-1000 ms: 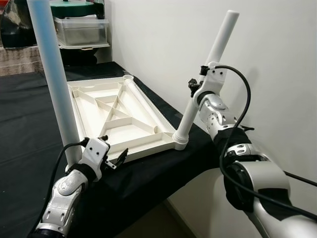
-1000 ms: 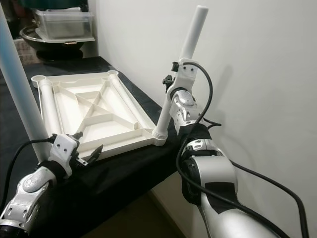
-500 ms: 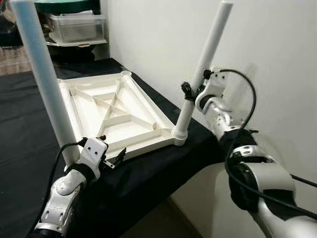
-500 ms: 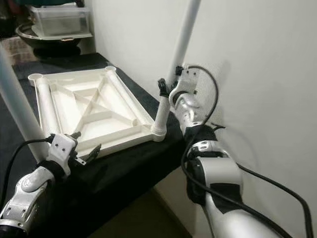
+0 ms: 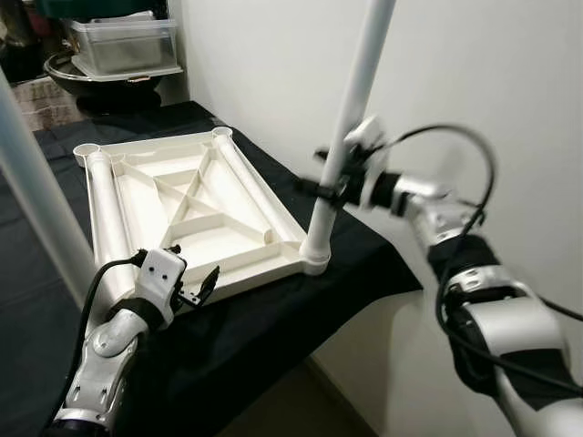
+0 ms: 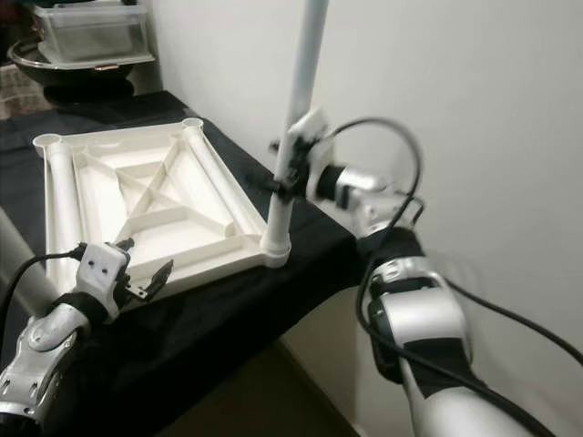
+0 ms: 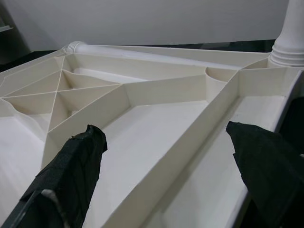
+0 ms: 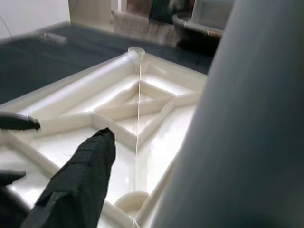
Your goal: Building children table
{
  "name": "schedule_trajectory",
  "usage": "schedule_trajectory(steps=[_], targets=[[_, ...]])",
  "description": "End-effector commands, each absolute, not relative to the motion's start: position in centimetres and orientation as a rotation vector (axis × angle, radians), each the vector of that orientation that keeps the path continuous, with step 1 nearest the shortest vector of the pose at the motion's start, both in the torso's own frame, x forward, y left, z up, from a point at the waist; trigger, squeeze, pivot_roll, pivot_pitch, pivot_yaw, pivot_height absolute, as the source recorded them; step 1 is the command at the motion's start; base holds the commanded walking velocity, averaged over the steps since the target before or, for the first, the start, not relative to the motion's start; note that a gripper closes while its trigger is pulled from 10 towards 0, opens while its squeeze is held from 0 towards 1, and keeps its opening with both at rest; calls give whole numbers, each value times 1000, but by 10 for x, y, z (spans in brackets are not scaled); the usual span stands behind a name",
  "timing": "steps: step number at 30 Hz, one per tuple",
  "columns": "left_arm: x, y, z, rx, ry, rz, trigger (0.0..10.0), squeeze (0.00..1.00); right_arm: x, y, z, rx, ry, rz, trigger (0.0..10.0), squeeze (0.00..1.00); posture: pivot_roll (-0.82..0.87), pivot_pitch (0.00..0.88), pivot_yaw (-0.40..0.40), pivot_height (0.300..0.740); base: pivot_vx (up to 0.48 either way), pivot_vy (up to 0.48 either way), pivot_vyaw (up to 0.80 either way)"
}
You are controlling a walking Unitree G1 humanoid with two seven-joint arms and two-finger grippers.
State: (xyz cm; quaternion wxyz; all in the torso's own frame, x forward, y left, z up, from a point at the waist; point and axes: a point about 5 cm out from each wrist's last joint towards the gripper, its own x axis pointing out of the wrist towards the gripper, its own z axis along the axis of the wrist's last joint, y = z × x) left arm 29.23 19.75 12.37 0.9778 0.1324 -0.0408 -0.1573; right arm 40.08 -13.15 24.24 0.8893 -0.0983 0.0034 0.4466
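Note:
The white ribbed tabletop (image 5: pixel 196 196) lies upside down on a black-covered table. A white table leg (image 5: pixel 351 109) stands nearly upright in the socket at the tabletop's near right corner. My right gripper (image 5: pixel 339 179) is open at this leg about a third of the way up; one finger (image 8: pixel 80 180) lies beside the leg (image 8: pixel 237 123). A second pale leg (image 5: pixel 36 205) rises at the near left corner. My left gripper (image 5: pixel 199 286) hovers open at the tabletop's near edge, its fingers (image 7: pixel 71 175) apart with nothing between them.
A clear plastic box (image 5: pixel 123 44) and a dark bowl (image 5: pixel 86 80) stand at the far end of the table. A white wall (image 5: pixel 474 82) runs close along the right. The table's black cloth (image 5: pixel 301 309) ends just beyond the near right corner.
The right leg has swung from a rightward tilt to nearly upright. My right gripper sits lower on it, with the forearm now reaching in from the right. The left gripper has kept its place.

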Motion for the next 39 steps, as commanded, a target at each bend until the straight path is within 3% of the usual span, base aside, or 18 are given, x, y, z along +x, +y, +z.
schedule_trajectory(steps=[1, 2, 4, 9, 10, 12, 17, 22, 23, 26, 27, 32, 33, 34, 35, 36, 38, 39], targets=[[292, 198, 121, 276, -65, -315, 10000, 0, 400, -125, 235, -236, 51, 957, 4706, 0, 38, 0, -118, 740, 0, 0, 0], [292, 200, 122, 279, -66, -311, 10000, 0, 402, -123, 228, -247, 98, 917, 0, 0, 48, 0, -127, 740, 0, 0, 0], [292, 203, 123, 285, -69, -300, 10000, 0, 408, -123, 218, -229, 160, 786, 0, 0, 56, 0, -133, 740, 0, 0, 0], [292, 203, 123, 285, -69, -298, 10000, 0, 408, -126, 219, -202, 160, 763, 0, 0, 57, 0, -133, 740, 0, 0, 0], [291, 203, 123, 284, -69, -298, 10000, 0, 410, -131, 219, -175, 160, 694, 0, 0, 53, 0, -134, 740, 0, 0, 0], [290, 201, 121, 281, -66, -300, 10000, 0, 417, -166, 208, -49, 194, 238, 0, 0, 47, 0, -130, 740, 0, 0, 0], [291, 199, 121, 279, -66, -306, 10000, 0, 410, -198, 181, 94, 258, -192, 0, 0, 42, 0, -123, 740, 0, 0, 0], [293, 199, 122, 284, -67, -312, 10000, 0, 406, -178, 164, 186, 298, -250, 0, 0, 32, 0, -109, 740, 0, 0, 0], [294, 200, 122, 285, -68, -314, 10000, 0, 407, -166, 165, 197, 309, -218, 10000, 0, 28, 0, -107, 740, 0, 0, 0], [295, 199, 122, 286, -68, -315, 10000, 0, 410, -152, 172, 211, 294, -179, 10000, 0, 26, 0, -107, 740, 0, 0, 0], [295, 199, 123, 286, -70, -315, 10000, 0, 413, -150, 185, 223, 222, -161, 10000, 1000, 28, 0, -111, 740, 0, 0, 0], [296, 198, 123, 285, -71, -315, 10000, 0, 417, -151, 202, 243, 132, -134, 10000, 1000, 27, 0, -111, 740, 0, 0, 0], [296, 198, 123, 284, -72, -316, 10000, 0, 420, -152, 217, 251, 92, -80, 10000, 706, 30, 0, -112, 740, 0, 0, 0], [296, 198, 123, 286, -73, -314, 10000, 0, 423, -150, 233, 284, 57, 51, 10000, 0, 31, 0, -113, 740, 0, 0, 0], [296, 198, 123, 286, -73, -314, 10000, 0, 423, -150, 233, 284, 57, 51, 10000, 0, 31, 0, -113, 740, 0, 0, 0], [296, 200, 123, 288, -74, -308, 10000, 0, 424, -143, 249, 306, 0, 239, 10000, 0, 28, 0, -116, 740, 0, 0, 0], [296, 200, 123, 288, -74, -308, 10000, 0, 424, -143, 249, 306, 0, 239, 10000, 0, 28, 0, -116, 740, 0, 0, 0], [296, 201, 123, 291, -75, -301, 10000, 0, 420, -138, 256, 284, -36, 447, 10000, 0, 24, 0, -114, 740, 0, 0, 0]])
